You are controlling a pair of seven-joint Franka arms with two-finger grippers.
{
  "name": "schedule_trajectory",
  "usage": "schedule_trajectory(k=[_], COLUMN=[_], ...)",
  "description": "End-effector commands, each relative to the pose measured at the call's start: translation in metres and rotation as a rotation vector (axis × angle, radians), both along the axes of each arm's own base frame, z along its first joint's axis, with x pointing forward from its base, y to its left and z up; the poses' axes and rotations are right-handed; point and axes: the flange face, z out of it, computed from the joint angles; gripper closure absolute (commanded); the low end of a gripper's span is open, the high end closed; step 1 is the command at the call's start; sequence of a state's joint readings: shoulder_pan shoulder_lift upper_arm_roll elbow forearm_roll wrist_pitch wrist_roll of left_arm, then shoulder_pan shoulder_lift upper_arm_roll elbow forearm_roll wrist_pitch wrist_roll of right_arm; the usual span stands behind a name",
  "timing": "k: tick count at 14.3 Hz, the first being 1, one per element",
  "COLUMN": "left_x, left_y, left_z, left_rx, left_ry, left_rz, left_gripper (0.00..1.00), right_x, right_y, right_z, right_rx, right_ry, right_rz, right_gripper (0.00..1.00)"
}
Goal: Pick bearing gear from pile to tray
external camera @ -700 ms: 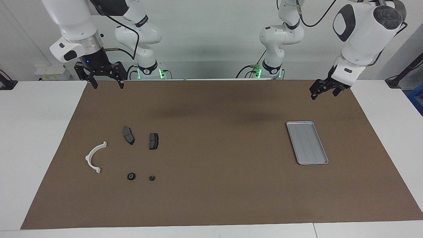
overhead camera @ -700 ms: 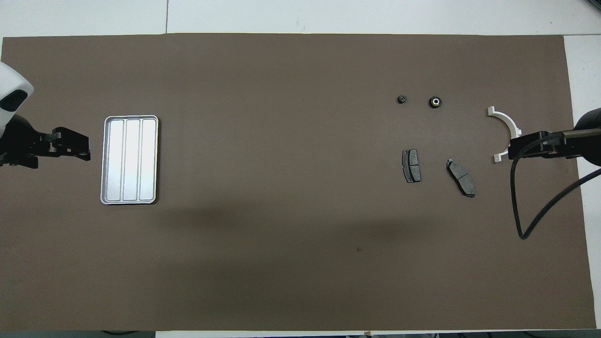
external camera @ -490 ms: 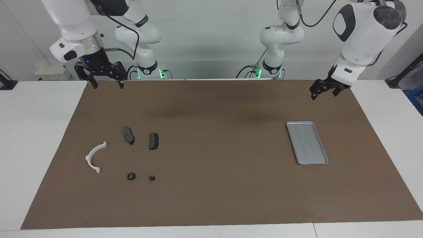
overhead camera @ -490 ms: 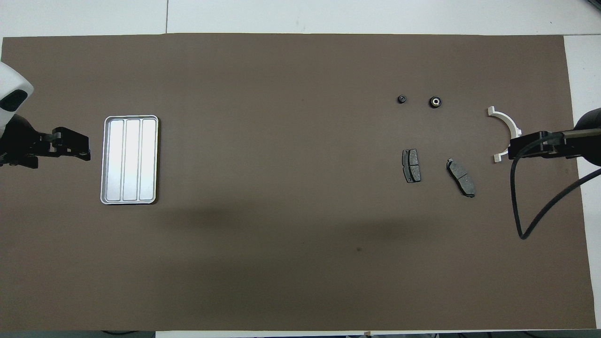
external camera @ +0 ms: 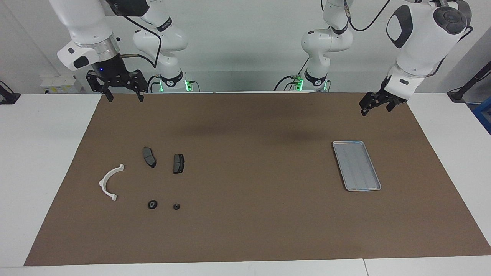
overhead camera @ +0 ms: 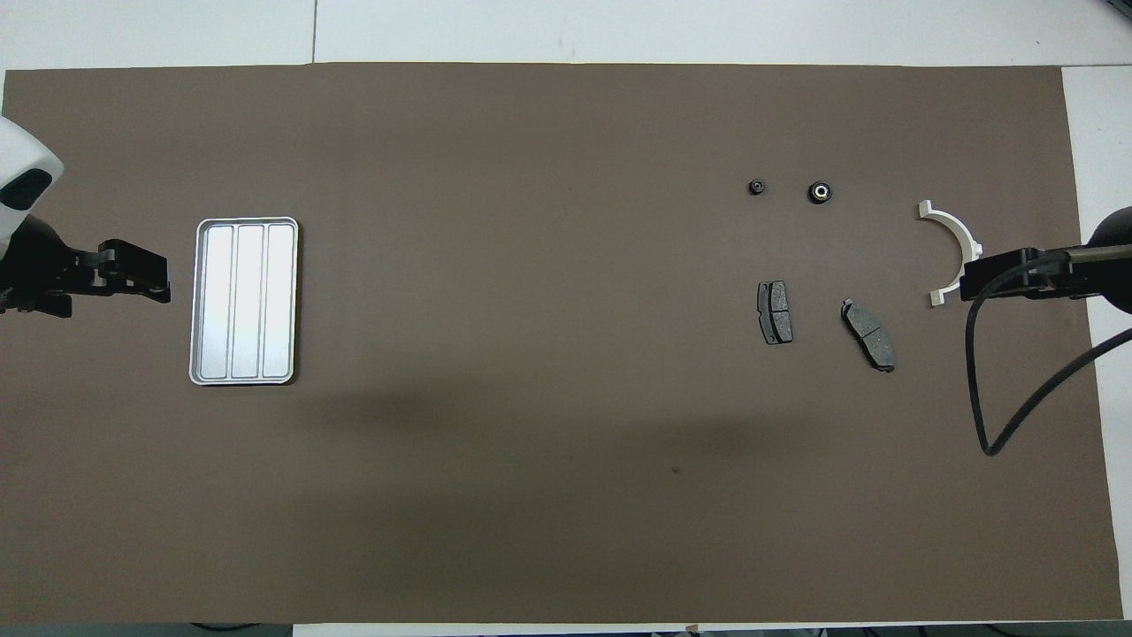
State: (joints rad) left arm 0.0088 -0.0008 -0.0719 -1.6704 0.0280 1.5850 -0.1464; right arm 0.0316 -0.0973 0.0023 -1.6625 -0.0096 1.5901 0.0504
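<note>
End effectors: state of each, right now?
Left end effector: open, holding nothing, raised over the mat near the tray.
Right end effector: open, holding nothing, raised over the mat's edge.

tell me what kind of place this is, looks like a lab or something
Most likely a robotics lab bench: two white arms stand at a white table covered by a brown mat, with loose brake pads and a metal tray laid out for a sorting trial.

Brown mat (external camera: 245, 214) over white surface (external camera: 38, 161). Silver-grey tray (external camera: 375, 179) w/ faint lengthwise ridges. White half-ring bracket (external camera: 109, 182). Two dark grey brake pads (external camera: 149, 156). Two tiny black round pcs (external camera: 152, 204), larger one w/ pale centre. Arms white; tools black: left tool (external camera: 376, 104), right tool (external camera: 122, 92).
</note>
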Motion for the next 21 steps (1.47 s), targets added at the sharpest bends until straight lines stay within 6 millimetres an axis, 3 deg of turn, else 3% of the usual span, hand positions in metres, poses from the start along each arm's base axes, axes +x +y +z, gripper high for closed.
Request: schedule_trajectory(k=[1,8,11,17,20,21], left_x=[-0.002,-0.002,-0.002,-0.002,-0.002,-0.002], left_y=[0.001,0.001,0.001,0.001,0.001,0.001], left_z=[0.004,0.004,0.004,0.004,0.004,0.004], left_rx=[-0.002,-0.002,-0.002,-0.002,-0.002,-0.002], left_ry=[0.005,0.005,0.005,0.005,0.005,0.005], left_rz=[-0.001,-0.001,-0.001,-0.001,-0.001,-0.001], left_gripper=[0.0,0.0,0.0,0.0,0.0,0.0], right_x=[-0.009,-0.012,-0.005,0.053,0.089,0.1], right_y=[-0.001,0.005,0.012,0.05,0.057,0.069], right_z=[0.01,0.01,-0.003,-0.095,-0.158,-0.18], right_rx=[0.027,0.025,0.023,0.013,0.013,0.009], right_ry=[-0.02,-0.019,-0.009,0.04,0.043,0.039], right_rz=[0.008,0.038,0.042,0.049,-0.031,-0.047], right_gripper=[0.0,0.0,0.0,0.0,0.0,0.0])
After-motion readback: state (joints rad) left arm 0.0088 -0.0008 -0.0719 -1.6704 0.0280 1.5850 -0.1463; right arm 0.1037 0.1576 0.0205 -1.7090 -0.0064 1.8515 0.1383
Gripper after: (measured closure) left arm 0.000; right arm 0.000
